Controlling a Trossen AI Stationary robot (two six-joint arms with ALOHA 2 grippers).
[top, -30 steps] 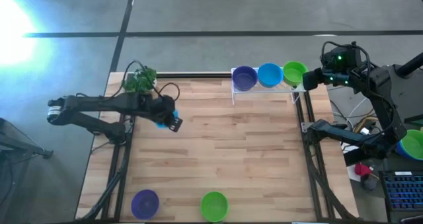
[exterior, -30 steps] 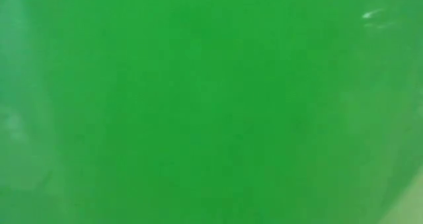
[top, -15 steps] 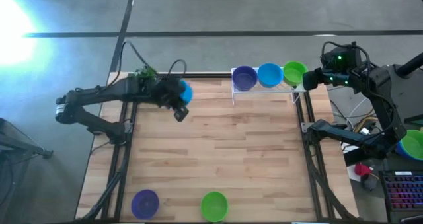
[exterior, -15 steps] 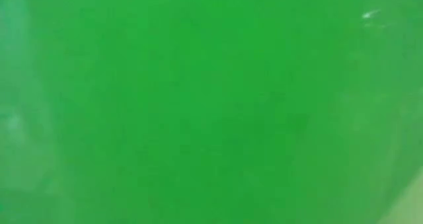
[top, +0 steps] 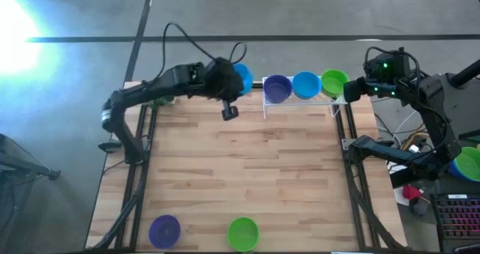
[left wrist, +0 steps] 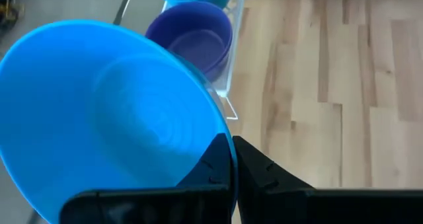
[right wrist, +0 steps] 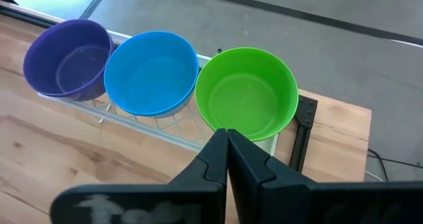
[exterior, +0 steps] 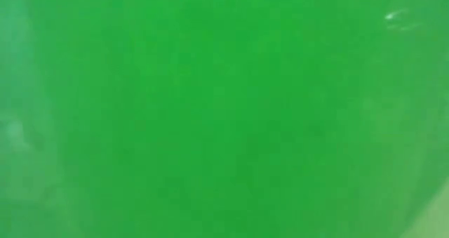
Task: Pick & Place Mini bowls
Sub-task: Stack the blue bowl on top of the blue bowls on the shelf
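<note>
Left gripper [left wrist: 232, 159] at the far edge of the table [top: 247, 164], just left of the white rack [top: 300, 100]. Fingers clamped on the rim of a blue bowl [left wrist: 109, 112]; the bowl is tilted and held off the table, close beside the rack's left end.

Rack at the far right of the table holds three bowls in a row: purple bowl [right wrist: 66, 59] at the left, second blue bowl [right wrist: 151, 72] in the middle, green bowl [right wrist: 246, 95] at the right, each touching its neighbour.

Right gripper [right wrist: 227, 151] hangs just off the far right corner, beside the rack's right end, just right of the green bowl. Fingers together, holding nothing.

Near edge of the table: a loose purple bowl [top: 164, 228] at the left, a loose green bowl [top: 242, 232] toward the middle, well apart from each other. Low view is filled edge to edge with plain green.

A leafy plant [top: 159, 100] shows partly behind the left arm at the far left corner.
</note>
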